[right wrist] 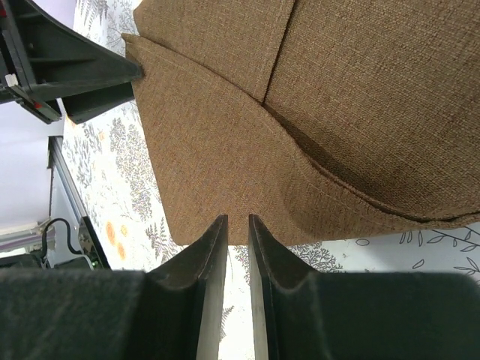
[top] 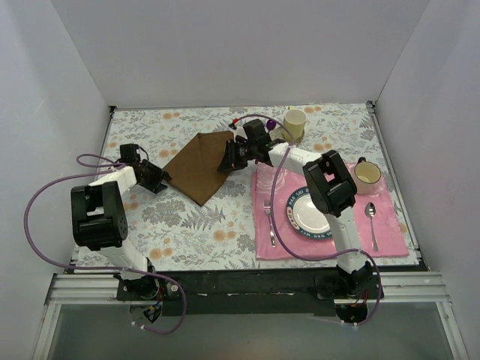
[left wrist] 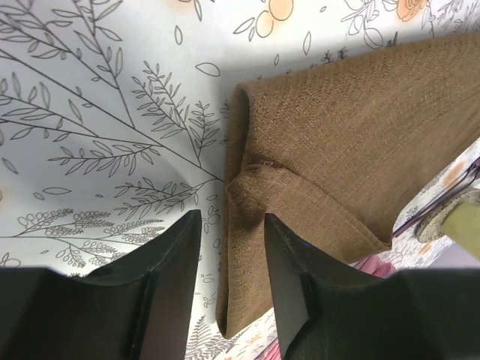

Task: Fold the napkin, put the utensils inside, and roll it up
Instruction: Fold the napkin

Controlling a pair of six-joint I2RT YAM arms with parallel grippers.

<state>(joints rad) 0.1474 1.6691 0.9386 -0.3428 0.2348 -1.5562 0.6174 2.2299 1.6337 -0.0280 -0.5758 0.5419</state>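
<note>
The dark brown napkin (top: 196,169) lies folded on the flowered tablecloth, left of the pink mat. My left gripper (top: 155,181) is at its left corner. In the left wrist view the left gripper (left wrist: 232,217) stands open, and the napkin's (left wrist: 352,142) folded edge runs down between the fingers. My right gripper (top: 231,157) is at the napkin's right side. Its jaws (right wrist: 238,219) are a narrow slit apart, tips at the napkin's (right wrist: 247,127) hem, with tablecloth showing through the gap. A fork (top: 270,222) and a spoon (top: 372,223) lie on the mat.
The pink mat (top: 390,238) carries a plate (top: 310,214) between fork and spoon, and a mug (top: 367,177) at its far right corner. A pale cup (top: 294,124) stands behind the right arm. White walls enclose the table on three sides.
</note>
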